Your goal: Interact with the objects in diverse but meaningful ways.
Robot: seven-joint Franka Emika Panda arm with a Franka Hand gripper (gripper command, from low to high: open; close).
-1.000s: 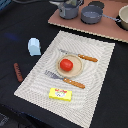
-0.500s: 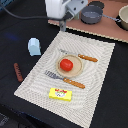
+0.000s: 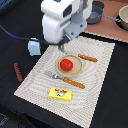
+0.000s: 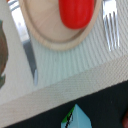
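One arm only works here, and its hand [image 3: 64, 46] hangs over the far edge of the pale placemat [image 3: 97, 80]; it is holding nothing, though whether the fingers are spread I cannot tell, since neither view shows that. From the hand, the red tomato [image 3: 66, 64] sits near, at about six o'clock in the exterior view, on a small wooden plate [image 3: 76, 73]. The pale blue carton [image 3: 34, 47] stands on the dark bench [image 3: 15, 30] at nine o'clock, the less likely reach judging by the wrist view.

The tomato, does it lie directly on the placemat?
No, the tomato sits on a round wooden plate that rests on the placemat.
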